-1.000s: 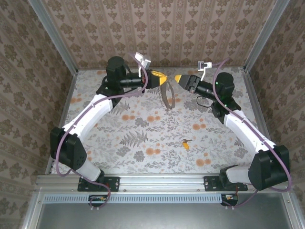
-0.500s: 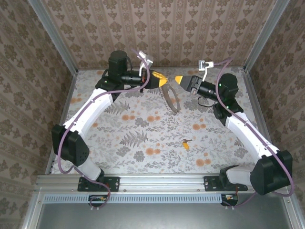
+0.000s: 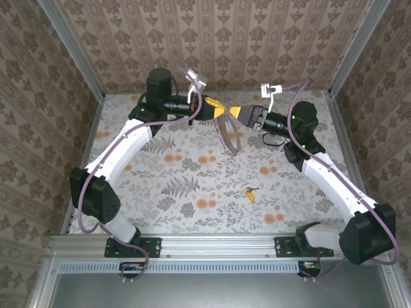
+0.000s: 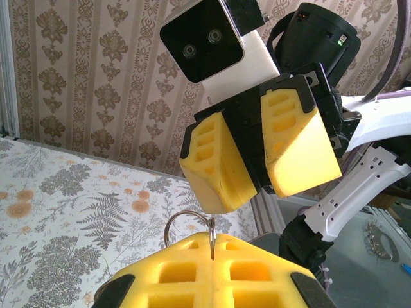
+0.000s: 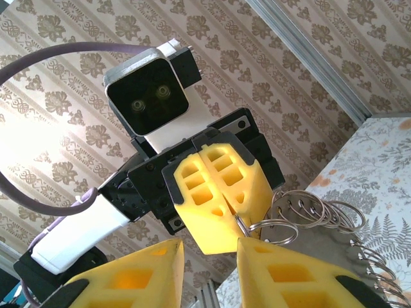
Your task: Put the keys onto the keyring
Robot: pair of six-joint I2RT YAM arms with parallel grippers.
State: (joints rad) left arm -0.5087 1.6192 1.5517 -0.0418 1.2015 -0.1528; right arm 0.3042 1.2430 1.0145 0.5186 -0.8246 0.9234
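Observation:
The keyring (image 3: 226, 133), a flat grey hoop edged with small wire rings, hangs above the back of the table from my left gripper (image 3: 221, 110), which is shut on its top. In the left wrist view a small ring's wire (image 4: 185, 220) runs into the seam of my closed yellow fingers (image 4: 192, 269). My right gripper (image 3: 236, 113) faces the left one tip to tip, jaws apart with a narrow gap (image 5: 210, 253), nothing between them. Seen from the right wrist, the hoop (image 5: 314, 215) carries several smaller wire rings. One small key (image 3: 249, 192) with a yellow-orange head lies on the floral tabletop, nearer the front.
Patterned walls close in the table (image 3: 192, 173) at the back and on both sides, with metal corner posts (image 3: 77, 58). Purple cables (image 3: 292, 90) loop above both wrists. The arm bases sit on the front rail (image 3: 212, 247).
My right gripper has moved left until its tips almost meet the left gripper, and its jaws have narrowed. The left gripper stayed at the same height with the hoop, which has swung a little.

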